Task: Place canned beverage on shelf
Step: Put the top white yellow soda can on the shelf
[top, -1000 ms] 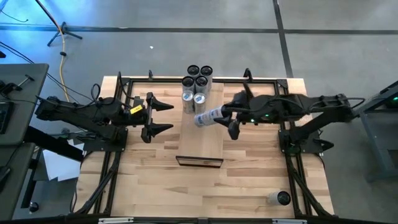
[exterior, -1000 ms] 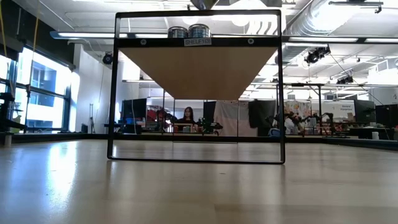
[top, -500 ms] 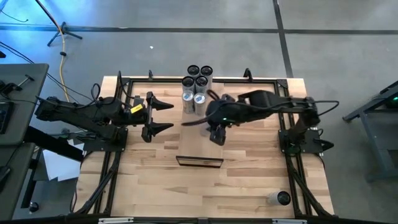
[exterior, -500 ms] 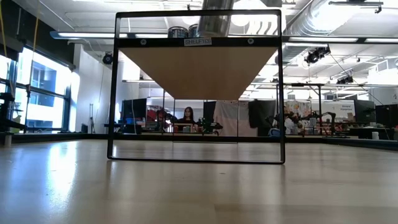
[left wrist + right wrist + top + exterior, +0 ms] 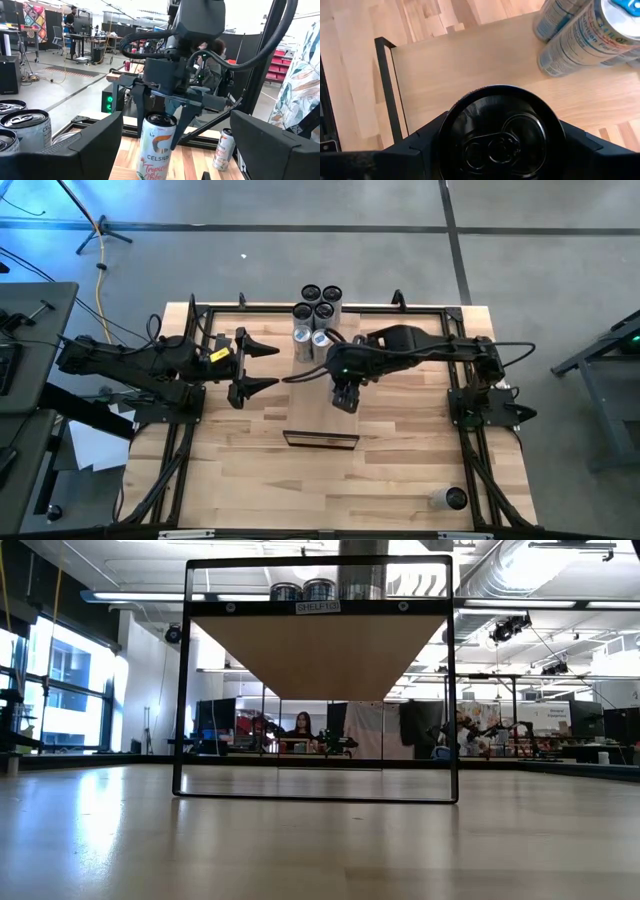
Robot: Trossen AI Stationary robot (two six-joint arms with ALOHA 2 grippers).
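Right gripper (image 5: pixel 161 107): dark two-finger claw, pointing down over the middle of the shelf, its fingers closed against both sides of the held can near its top.

Held can (image 5: pixel 156 145): white slim aluminium beverage can with orange and green print and a dark lid. It stands upright between the fingers. The right wrist view looks straight down on its lid, with the pale board below. Whether its base already touches the board cannot be told.

Shelf (image 5: pixel 322 410): long narrow board of pale smooth wood, raised in a thin black metal frame. The low view shows its underside well above the tabletop.

Stocked cans (image 5: pixel 318 315): cluster of black- and silver-topped cans standing upright at the far end of the shelf. The held can is near them but apart, toward the shelf's near end.

Spare can (image 5: pixel 447 498): one can standing upright at the near right corner of the butcher-block tabletop (image 5: pixel 250 470), well apart from the shelf.

Left gripper (image 5: pixel 255 368): dark claw, fingers spread wide, empty, waiting over the tabletop left of the shelf.

Progress, as judged: carrying is done and the can is upright above its place. Left to do: set it down fully, release, and lift clear without tipping it. The spare can likely remains for a later round.
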